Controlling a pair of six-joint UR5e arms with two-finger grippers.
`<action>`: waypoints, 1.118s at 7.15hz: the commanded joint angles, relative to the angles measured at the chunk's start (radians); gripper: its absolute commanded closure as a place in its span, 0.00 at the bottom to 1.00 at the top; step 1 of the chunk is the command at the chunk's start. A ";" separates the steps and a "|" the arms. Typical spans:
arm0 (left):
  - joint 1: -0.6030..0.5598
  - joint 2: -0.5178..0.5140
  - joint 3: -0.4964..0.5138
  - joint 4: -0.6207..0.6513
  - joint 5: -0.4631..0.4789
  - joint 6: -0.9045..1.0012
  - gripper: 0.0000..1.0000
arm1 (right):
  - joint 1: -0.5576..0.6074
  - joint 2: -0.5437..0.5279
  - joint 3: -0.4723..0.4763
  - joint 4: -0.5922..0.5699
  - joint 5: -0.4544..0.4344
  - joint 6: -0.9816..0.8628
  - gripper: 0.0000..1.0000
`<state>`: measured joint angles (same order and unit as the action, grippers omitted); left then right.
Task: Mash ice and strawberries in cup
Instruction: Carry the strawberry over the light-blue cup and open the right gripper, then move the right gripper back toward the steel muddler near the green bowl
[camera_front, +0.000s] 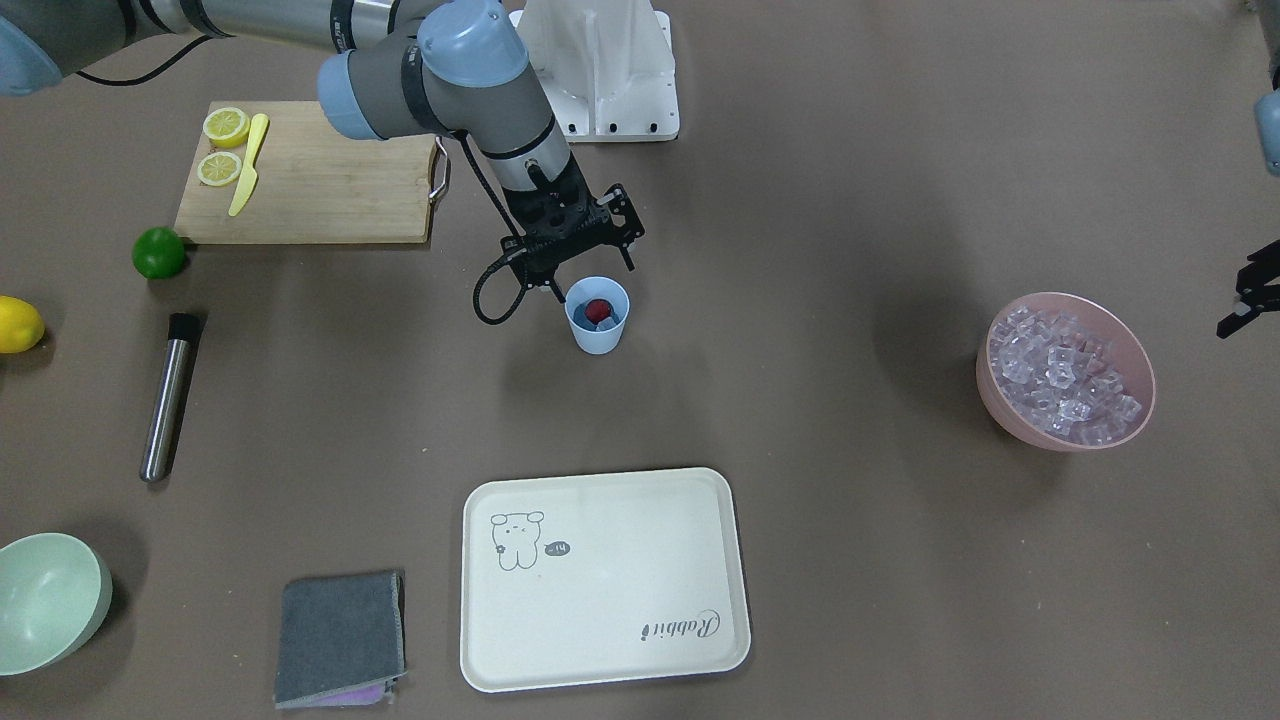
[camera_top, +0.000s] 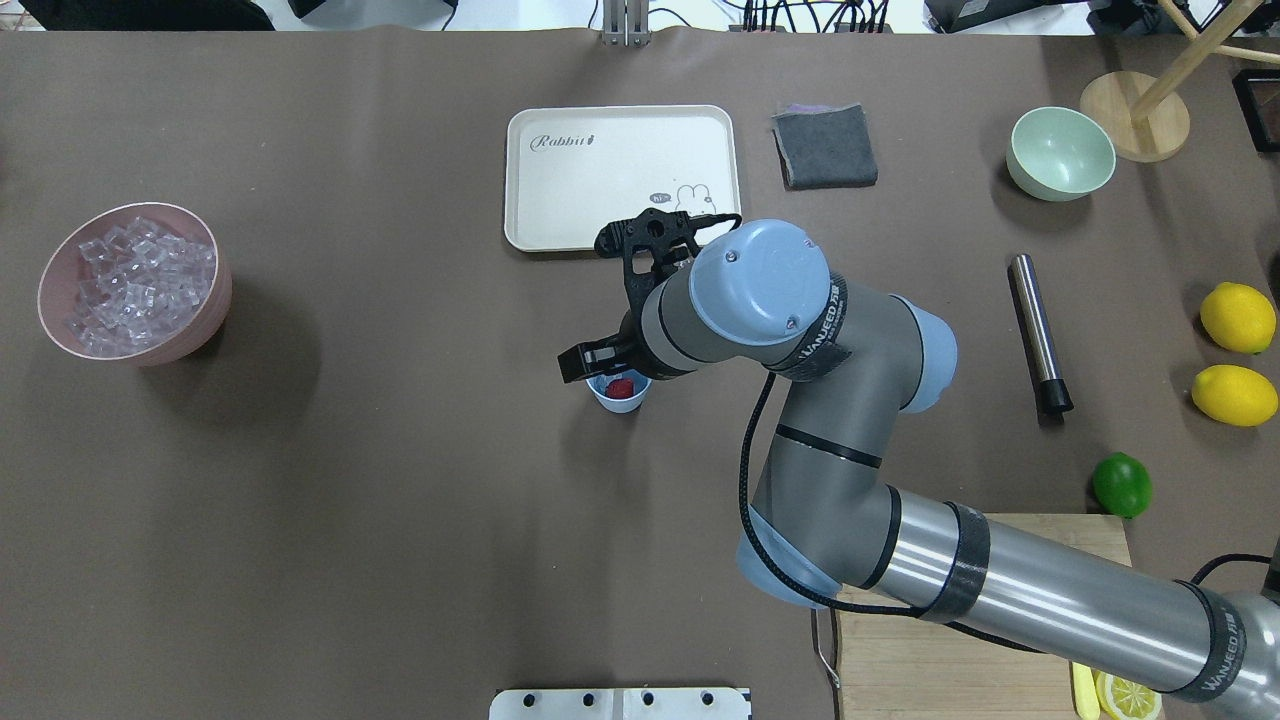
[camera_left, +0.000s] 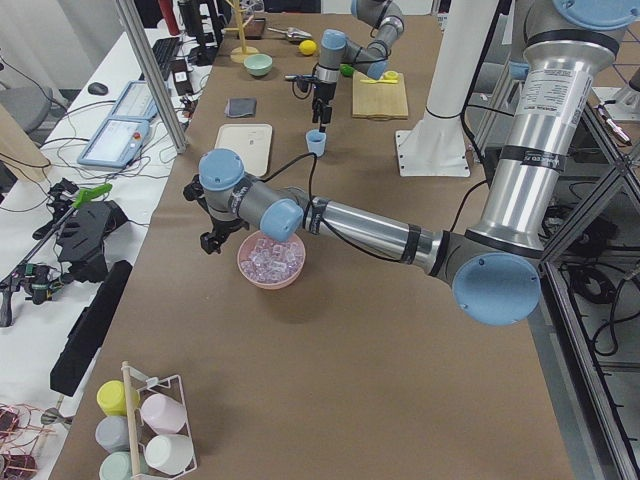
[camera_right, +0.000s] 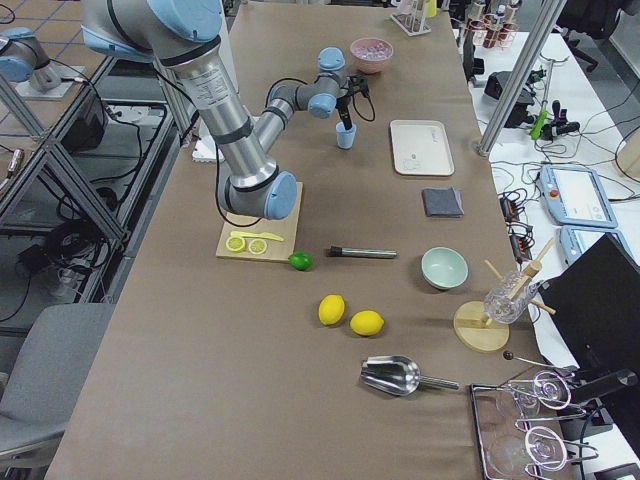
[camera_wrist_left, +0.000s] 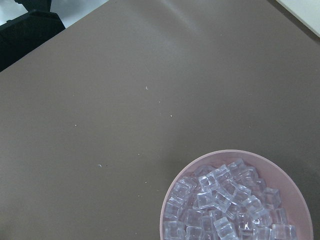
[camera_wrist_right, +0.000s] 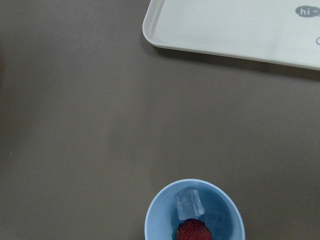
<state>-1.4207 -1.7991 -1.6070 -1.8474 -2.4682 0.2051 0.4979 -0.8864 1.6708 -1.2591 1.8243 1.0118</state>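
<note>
right claw (camera_front: 592, 279): fingers apart, empty, just above cup (camera_front: 598, 338)
left claw (camera_front: 1250, 295): fingers apart, empty
steel muddler (camera_top: 1038, 333): lying on the robot's right, black end toward robot; right claw nearer

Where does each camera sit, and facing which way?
Front-facing: across the table, facing robot; right arm over cup.
Overhead: behind robot, looking down; right arm.
Left side: table's left end; left arm near.
Right side: table's right end; right arm near.
Left wrist: down on ice; no arm.
Right wrist: down into cup; no arm.
Shared: strawberry, front-facing and right wrist.
</note>
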 joint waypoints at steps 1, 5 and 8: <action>-0.006 0.004 -0.002 -0.027 0.000 -0.001 0.03 | 0.077 -0.019 0.021 -0.011 0.103 -0.002 0.00; -0.004 0.006 -0.016 -0.026 0.005 0.003 0.02 | 0.246 -0.201 0.080 -0.048 0.214 -0.027 0.00; 0.000 0.001 -0.010 -0.013 0.003 -0.003 0.03 | 0.385 -0.239 0.081 -0.230 0.276 -0.098 0.00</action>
<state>-1.4220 -1.7978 -1.6196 -1.8648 -2.4671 0.2044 0.8249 -1.0994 1.7515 -1.4192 2.0865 0.9304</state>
